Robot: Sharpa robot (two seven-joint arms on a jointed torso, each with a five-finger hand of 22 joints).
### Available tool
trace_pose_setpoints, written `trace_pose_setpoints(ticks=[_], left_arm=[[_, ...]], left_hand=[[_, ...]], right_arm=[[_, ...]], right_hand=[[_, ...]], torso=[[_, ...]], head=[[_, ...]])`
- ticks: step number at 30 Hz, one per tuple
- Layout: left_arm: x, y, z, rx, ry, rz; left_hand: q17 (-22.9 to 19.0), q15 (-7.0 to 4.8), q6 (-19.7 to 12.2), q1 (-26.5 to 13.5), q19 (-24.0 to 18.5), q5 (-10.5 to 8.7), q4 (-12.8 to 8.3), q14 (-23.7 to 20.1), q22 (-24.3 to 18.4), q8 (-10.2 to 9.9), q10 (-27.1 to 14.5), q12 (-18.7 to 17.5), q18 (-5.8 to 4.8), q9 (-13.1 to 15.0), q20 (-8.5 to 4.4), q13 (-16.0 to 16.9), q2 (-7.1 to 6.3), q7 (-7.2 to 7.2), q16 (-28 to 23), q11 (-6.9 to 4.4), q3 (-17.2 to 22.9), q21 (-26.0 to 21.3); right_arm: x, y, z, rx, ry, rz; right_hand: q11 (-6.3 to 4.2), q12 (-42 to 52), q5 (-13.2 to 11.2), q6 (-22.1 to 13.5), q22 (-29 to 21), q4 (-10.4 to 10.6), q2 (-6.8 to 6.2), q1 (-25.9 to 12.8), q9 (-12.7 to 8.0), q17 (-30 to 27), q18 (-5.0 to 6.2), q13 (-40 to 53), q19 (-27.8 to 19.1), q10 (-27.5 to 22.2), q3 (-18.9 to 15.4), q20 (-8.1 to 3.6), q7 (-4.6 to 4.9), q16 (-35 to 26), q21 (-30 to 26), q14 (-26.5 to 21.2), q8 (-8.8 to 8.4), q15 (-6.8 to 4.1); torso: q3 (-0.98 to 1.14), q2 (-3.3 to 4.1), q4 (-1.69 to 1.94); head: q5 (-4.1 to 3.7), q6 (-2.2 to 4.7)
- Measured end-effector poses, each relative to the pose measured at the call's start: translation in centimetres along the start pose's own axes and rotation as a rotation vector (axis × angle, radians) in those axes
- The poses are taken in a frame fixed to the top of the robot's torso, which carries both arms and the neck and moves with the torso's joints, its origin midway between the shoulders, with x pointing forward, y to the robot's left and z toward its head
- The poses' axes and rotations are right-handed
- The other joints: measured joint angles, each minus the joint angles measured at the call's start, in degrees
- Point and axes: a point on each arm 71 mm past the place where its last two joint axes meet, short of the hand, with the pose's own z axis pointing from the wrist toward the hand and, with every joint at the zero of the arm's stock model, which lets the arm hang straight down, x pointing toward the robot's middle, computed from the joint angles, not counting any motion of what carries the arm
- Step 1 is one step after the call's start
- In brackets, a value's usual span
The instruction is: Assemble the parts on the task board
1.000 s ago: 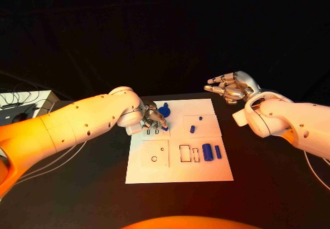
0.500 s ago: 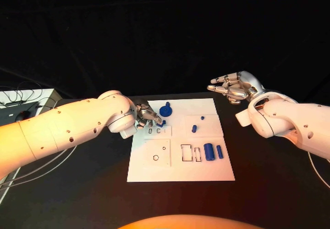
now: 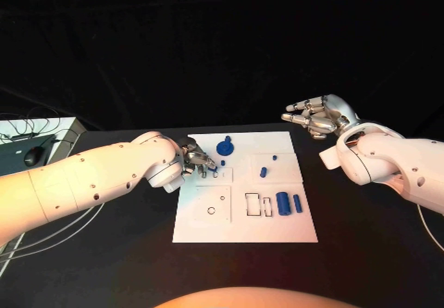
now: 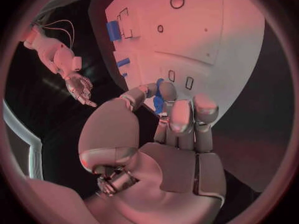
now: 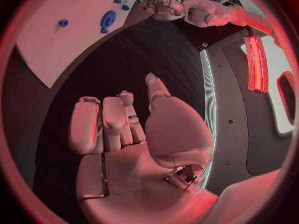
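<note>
Left silver hand (image 3: 199, 159) pinches a small blue piece (image 4: 159, 98) over the white task board (image 3: 242, 224); square it to the slot, then press. Right hand (image 3: 317, 114) idle, fingers loosely curled.

A black desk (image 3: 111, 256) stands under warm, reddish light — behind it hangs a black backdrop (image 3: 222, 58). At its far left corner, a pale box (image 3: 27, 138) with dark cables (image 3: 23, 117).

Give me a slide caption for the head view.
Left hand pinches a small blue part over the white task board while the right hand hovers, holding nothing, beyond its far corner.
</note>
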Motion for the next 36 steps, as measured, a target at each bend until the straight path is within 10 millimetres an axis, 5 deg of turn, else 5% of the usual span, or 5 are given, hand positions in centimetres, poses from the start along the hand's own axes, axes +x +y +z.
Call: trace_pose_setpoints(ticks=[36], left_arm=[[1.4, 0.6, 0.9, -0.043, 0.000, 0.006]], left_hand=[[-0.46, -0.11, 0.01, 0.30, -0.01, -0.43, 0.00, -0.12, 0.43, -1.00, 0.21, -0.43, -0.03, 0.32, 0.01, 0.20, 0.30, 0.00, 0.00, 0.04, 0.00, -0.27]], right_arm=[[0.0, 0.0, -0.1, -0.002, 0.001, -0.003]], right_hand=[[0.10, 0.00, 0.00, 0.05, 0.02, 0.01, 0.00, 0.00, 0.00, 0.09, 0.00, 0.00, 0.00, 0.10, 0.00, 0.00, 0.21, 0.00, 0.00, 0.00, 0.00, 0.00]], torso=[[-0.09, 0.10, -0.01]], head=[[-0.23, -0.69]])
